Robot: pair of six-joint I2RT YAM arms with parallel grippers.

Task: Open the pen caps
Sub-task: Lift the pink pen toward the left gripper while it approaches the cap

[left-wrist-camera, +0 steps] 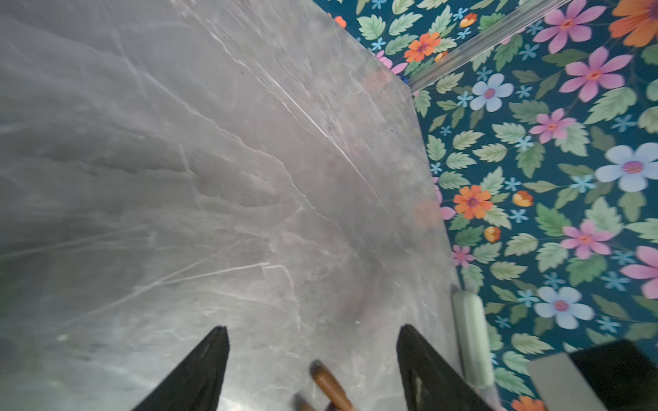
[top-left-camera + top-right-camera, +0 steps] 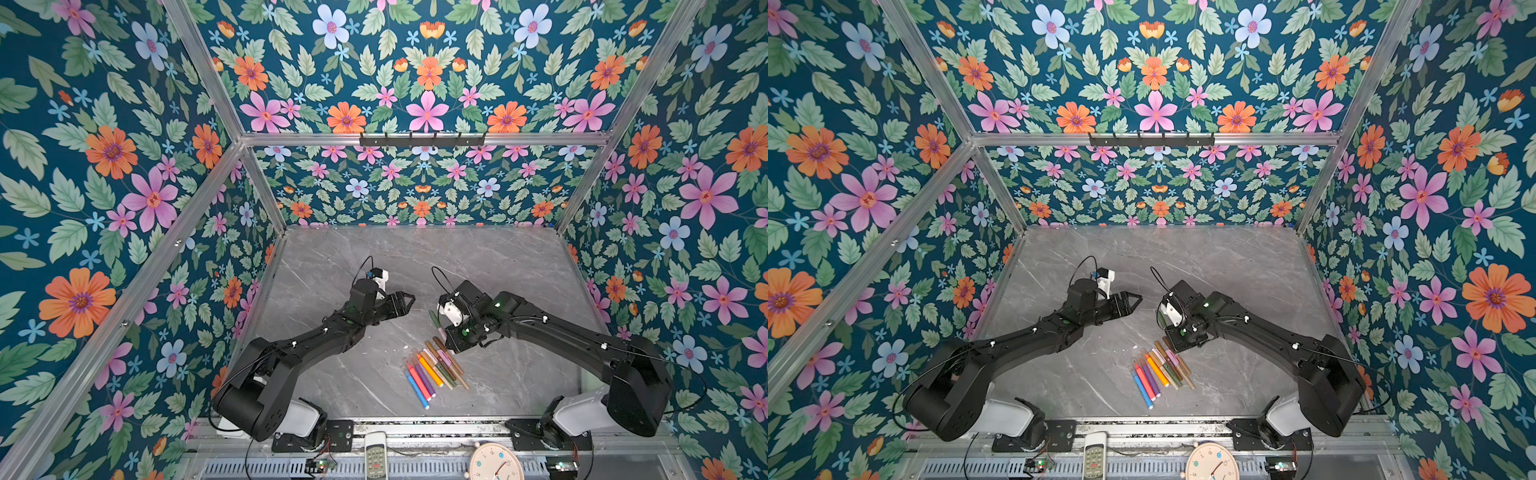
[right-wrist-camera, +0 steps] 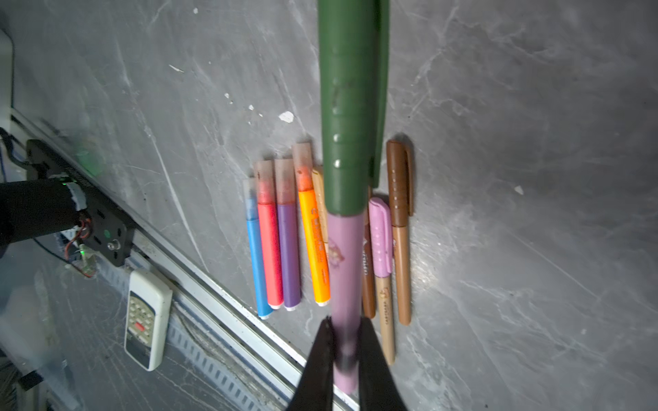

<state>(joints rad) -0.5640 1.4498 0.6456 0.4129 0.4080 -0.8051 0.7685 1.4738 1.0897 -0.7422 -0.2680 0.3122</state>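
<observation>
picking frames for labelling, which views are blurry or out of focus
Left wrist view: motion blur, table and left gripper smeared. Right wrist view: held pen close and soft, row of pens clearer. Both top views: crisp, evenly lit.

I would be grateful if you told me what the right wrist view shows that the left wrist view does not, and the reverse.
Only the right wrist view: the right hand shut on a pink pen with its green cap on, the row of pens lying flat, and a remote control. Only the left wrist view: the left hand, open, and the floral wall. Both: the grey marble table. A blurred pale green cylinder in the left wrist view may be that same cap; I cannot tell.
</observation>
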